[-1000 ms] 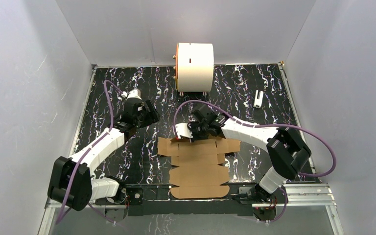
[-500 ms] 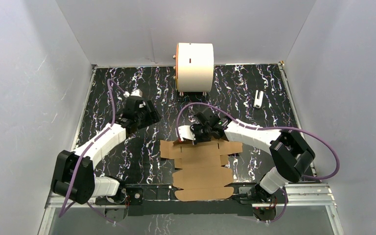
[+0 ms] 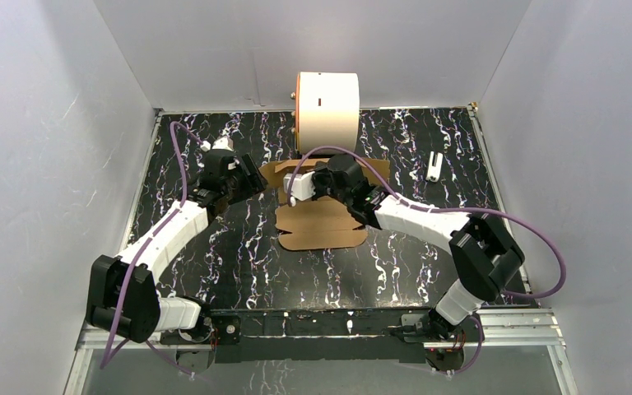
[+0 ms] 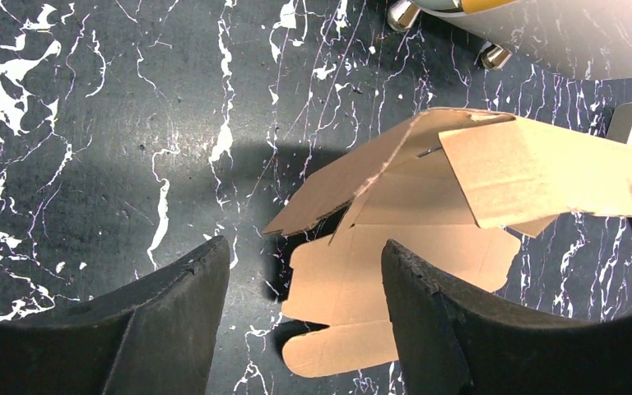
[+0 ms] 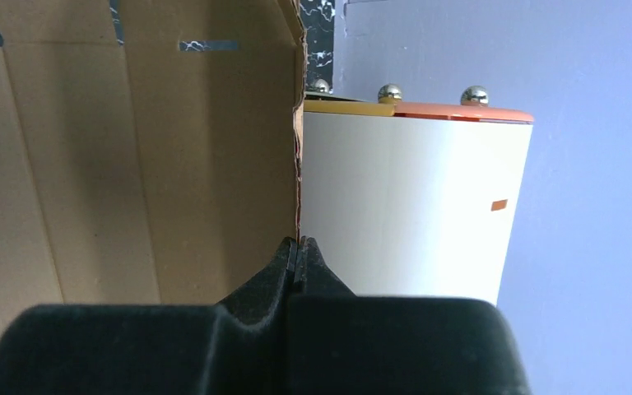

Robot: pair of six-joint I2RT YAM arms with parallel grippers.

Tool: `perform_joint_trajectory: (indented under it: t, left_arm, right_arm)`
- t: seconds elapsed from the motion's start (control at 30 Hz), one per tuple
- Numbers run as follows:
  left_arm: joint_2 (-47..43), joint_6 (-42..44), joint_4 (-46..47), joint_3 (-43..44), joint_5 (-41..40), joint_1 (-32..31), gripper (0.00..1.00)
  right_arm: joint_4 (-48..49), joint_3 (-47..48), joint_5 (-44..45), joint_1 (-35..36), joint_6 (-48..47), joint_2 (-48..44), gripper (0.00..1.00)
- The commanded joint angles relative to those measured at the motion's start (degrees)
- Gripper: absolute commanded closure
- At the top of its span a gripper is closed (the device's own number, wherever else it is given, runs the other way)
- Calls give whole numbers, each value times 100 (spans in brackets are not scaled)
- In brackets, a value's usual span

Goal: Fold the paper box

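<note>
Top external view: paper box [image 3: 321, 230] half raised toward the middle of the far edge of the table [image 3: 428, 271], just in front of the white cylinder [image 3: 327, 111], right fingers [image 5: 263, 284] pinched shut on its upper edge, left fingers [image 4: 181, 288] spread open and empty near its left flap. For a clean fold, keep the pinch firm, press the lying panel down with the left fingers, and turn the raised panel slowly along the crease.

The paper box [image 3: 321, 230] lies before the cylinder [image 3: 327, 111].
</note>
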Motion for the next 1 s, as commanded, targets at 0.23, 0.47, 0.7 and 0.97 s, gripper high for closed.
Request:
perform_joint_trajectory:
  t: [0.23,0.47,0.7,0.97]
  left_arm:
    - [-166,90,-30,133,-243,90,35]
    - [-120,-43,164,-143,31,93,37]
    - [3,5,211,-117,-62,97,37]
    - [249,28,351,-111,363,98,35]
  right_arm:
    - [333,-135,-91,-2,71,127,100]
    - [263,-496,-253,2,432,19,100]
    - [435,-936,-272,32,693,-220,100]
    - [1138,-1408,-141,50,518,-699,100]
